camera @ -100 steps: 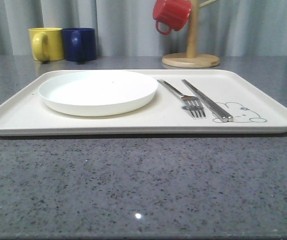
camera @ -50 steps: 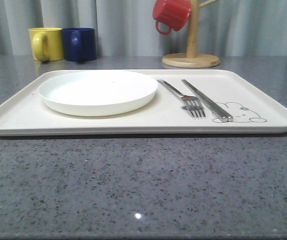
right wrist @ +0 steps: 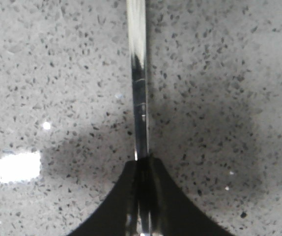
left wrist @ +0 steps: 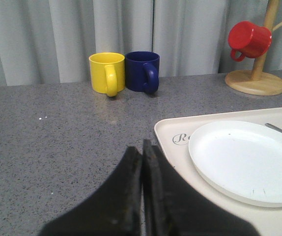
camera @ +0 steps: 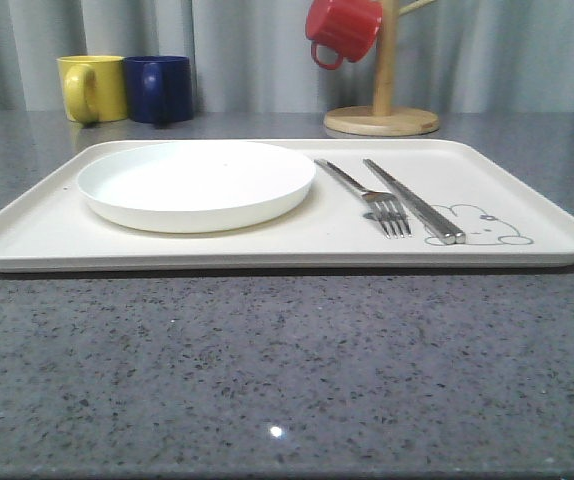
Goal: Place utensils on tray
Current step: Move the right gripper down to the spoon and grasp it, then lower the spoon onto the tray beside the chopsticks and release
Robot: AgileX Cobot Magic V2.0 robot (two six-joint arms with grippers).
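The cream tray (camera: 267, 258) lies across the grey counter with a round white plate (camera: 195, 182) on its left half. A silver fork (camera: 367, 194) and a long flat chopstick-like piece (camera: 412, 200) lie side by side on its right half, by the rabbit drawing. My right gripper (right wrist: 142, 160) is shut on the handle of a slim silver utensil (right wrist: 138, 73), which sticks out over the speckled counter; its far end is out of view. My left gripper (left wrist: 142, 147) is shut with nothing in it, over the counter beside the tray's corner (left wrist: 170, 135).
A yellow mug (camera: 92, 87) and a blue mug (camera: 159, 88) stand at the back left. A wooden mug stand (camera: 382, 118) with a red mug (camera: 342, 30) hanging on it is at the back right. Bare counter runs in front of the tray.
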